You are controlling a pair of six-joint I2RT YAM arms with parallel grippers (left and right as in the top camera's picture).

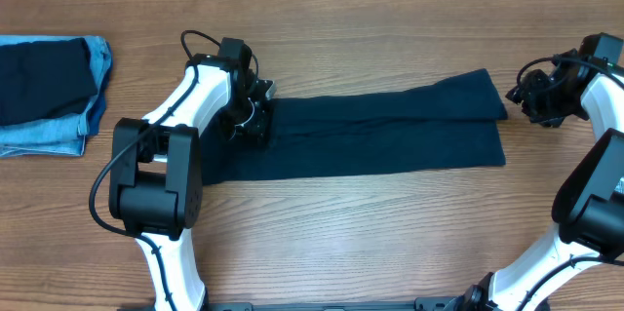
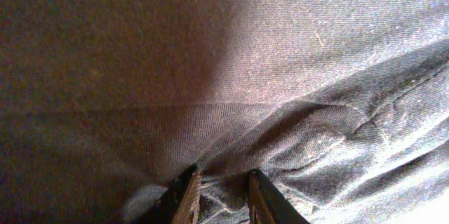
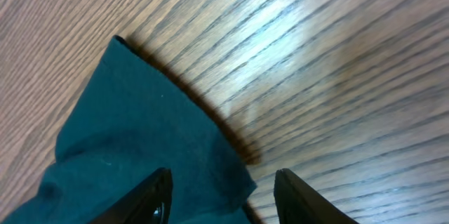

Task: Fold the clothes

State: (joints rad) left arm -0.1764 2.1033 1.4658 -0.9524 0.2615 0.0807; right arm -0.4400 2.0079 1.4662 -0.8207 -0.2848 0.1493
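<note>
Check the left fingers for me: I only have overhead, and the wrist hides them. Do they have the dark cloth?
Observer: Not yet. In the left wrist view the left fingers stand narrowly apart, with a bunched fold of the dark navy cloth shirt between them, not yet pinched.
Operator: Right side?
Observer: The right fingers stand wide apart and grip nothing. The shirt's corner lies on the wooden table beneath them.
Operator: Cloth taut at the left fingers?
Observer: No. Creases fan out from the fold toward the right of that view.
</note>
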